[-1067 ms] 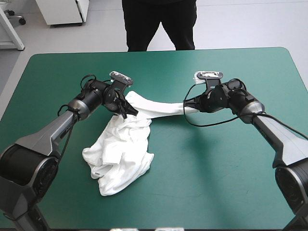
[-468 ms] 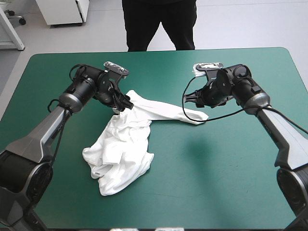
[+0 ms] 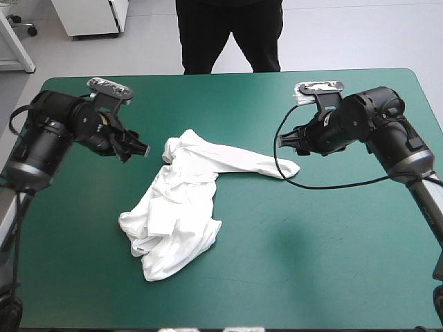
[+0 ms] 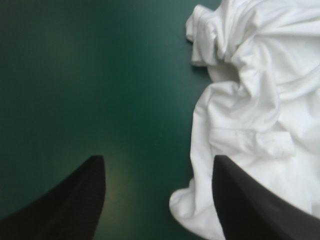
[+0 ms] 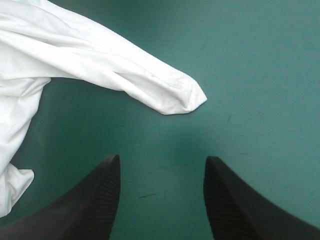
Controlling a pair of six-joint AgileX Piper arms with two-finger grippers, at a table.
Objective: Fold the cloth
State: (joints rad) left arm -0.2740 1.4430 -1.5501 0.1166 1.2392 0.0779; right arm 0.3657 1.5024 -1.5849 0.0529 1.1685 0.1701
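Both grippers are now clear of the T-shirt (image 3: 176, 214), which just before hung stretched between them as a raised band. The left gripper (image 3: 136, 149) is withdrawn toward the table's left edge, with open teal-green cover (image 3: 311, 263) between it and the garment. In the left wrist view its black fingers (image 4: 75, 200) stand well apart with nothing between them, the white cloth lying ahead and to one side. The right gripper (image 3: 286, 142) is likewise pulled back toward the right edge and raised. Its fingers (image 5: 95, 200) are also spread wide and empty, and the tip of the long white strip lies on the cover just ahead of them, not touching. The T-shirt rests wholly on the table, left of centre. Its main body is a crumpled heap reaching toward the near edge, with a knot of folds at its far end. From that knot one narrow strip runs flat across the cover toward the right edge. The band that was held taut earlier is down and slack. Assessment: the release leaves the garment neither spread nor folded. No straight edge or flat panel is visible, so the task appears to be at an early stage. A fresh grasp looks necessary, probably at two separate points of the heap, to open it out before any fold can be laid. Risk noted: the bunched knot may drag layers together when it is picked up.
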